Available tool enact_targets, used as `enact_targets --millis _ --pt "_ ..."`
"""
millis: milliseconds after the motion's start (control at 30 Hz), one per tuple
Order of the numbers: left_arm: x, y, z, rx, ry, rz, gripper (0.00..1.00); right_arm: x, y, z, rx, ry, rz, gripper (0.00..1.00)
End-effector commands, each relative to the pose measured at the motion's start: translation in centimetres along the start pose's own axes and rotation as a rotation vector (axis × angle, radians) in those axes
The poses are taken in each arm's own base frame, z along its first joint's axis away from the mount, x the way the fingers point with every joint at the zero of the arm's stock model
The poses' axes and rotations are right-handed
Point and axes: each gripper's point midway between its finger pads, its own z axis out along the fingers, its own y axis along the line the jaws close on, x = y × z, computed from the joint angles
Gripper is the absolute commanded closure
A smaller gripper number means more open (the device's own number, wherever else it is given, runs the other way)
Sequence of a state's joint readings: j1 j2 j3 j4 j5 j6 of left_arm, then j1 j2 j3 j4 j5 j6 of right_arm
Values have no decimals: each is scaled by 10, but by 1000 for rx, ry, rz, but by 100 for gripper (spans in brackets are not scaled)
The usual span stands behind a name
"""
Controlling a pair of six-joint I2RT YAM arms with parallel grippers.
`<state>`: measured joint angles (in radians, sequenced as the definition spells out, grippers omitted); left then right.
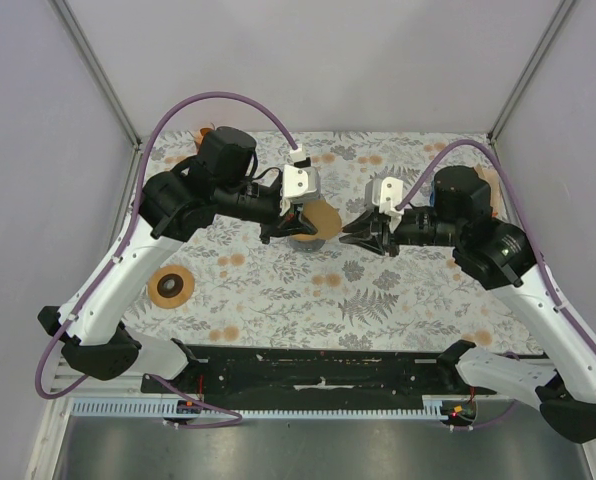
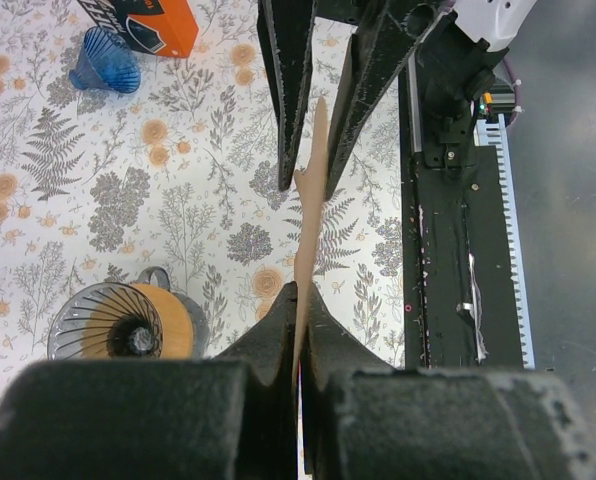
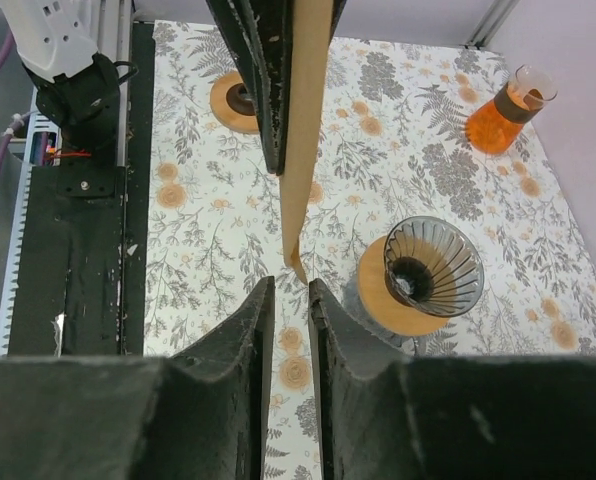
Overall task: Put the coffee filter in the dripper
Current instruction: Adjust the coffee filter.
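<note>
My left gripper point(image 1: 290, 228) is shut on the brown paper coffee filter point(image 1: 324, 219), which it holds up above the table. In the left wrist view the filter point(image 2: 309, 225) shows edge-on, running from my left gripper point(image 2: 300, 292) up to the right arm's fingers point(image 2: 289, 95), which straddle its far edge. My right gripper point(image 3: 290, 285) is almost shut, with the filter's tip point(image 3: 296, 258) just beyond its fingertips and untouched. The glass dripper point(image 3: 434, 264) on its wooden base stands on the table below the filter; seen from above, the dripper point(image 1: 302, 241) is mostly hidden under the left gripper.
A glass carafe of orange liquid point(image 3: 507, 112) stands at the far side of the table. A round wooden ring point(image 1: 171, 286) lies on the left of the floral mat. A blue cone-shaped object point(image 2: 103, 62) and an orange box point(image 2: 146, 22) sit together at one corner.
</note>
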<state>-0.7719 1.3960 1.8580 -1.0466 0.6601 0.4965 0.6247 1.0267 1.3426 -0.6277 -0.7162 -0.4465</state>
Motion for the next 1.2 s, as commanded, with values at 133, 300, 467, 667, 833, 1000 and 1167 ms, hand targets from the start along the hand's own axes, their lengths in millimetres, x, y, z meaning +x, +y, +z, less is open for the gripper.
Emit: enact_targets --millis 133,300,467,667,833,1000,1167 --pt "-14 -8 -8 21 -41 59 98 -24 -9 -5 23 -32 -75 71" --pt "-15 -10 -9 23 -45 62 98 -22 -12 -1 18 -24 -74 74" --pt "-16 -10 -9 24 -46 63 98 -23 -8 2 -13 -31 -70 84" --pt "-14 -10 -10 22 -41 64 98 -22 -11 2 3 -21 -69 93" --pt "-14 -9 -9 19 -39 71 98 -24 -14 -1 26 -20 -76 97" --pt "-10 -4 -6 -9 -13 91 98 -35 -13 0 8 -50 -57 100" --pt "-18 6 -3 -58 -26 68 98 -42 -2 3 -61 -92 -44 99"
